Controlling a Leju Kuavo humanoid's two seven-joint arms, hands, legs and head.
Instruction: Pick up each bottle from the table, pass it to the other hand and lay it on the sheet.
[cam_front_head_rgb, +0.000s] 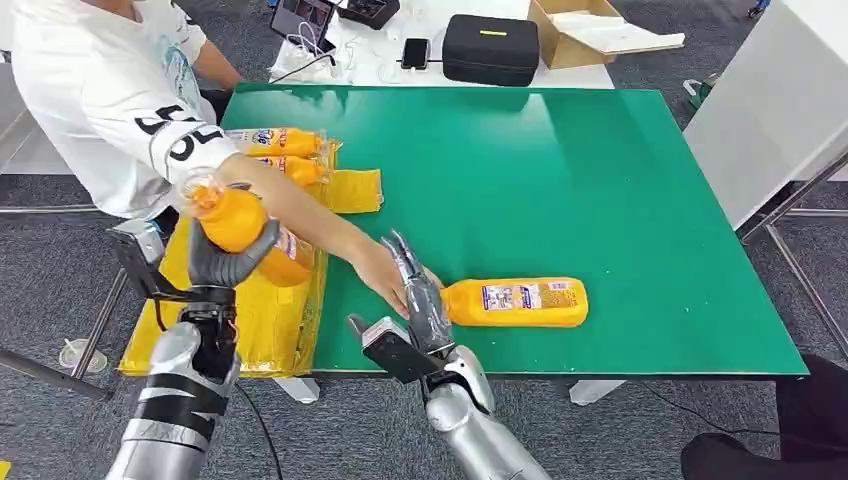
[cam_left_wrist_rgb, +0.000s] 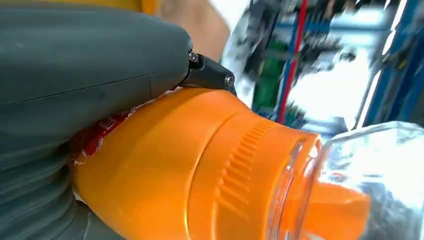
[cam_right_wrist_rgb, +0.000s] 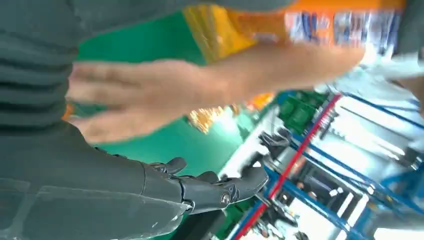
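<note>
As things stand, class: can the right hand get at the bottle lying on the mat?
Probably not cleanly yet. The right hand is open right beside the bottle, but a person's hand lies at the neck end.

I see a person's arm (cam_front_head_rgb: 300, 215) stretched across the near left of the green table (cam_front_head_rgb: 560, 170), its hand at the neck of the bottle lying there and blocking the way to the yellow sheet (cam_front_head_rgb: 270, 320), while the far right lies open.

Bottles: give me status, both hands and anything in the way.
Left hand grips an orange bottle above the yellow sheet. Right hand open, empty, beside the bottle lying on the table. Person's hand at that bottle, in the way.
</note>
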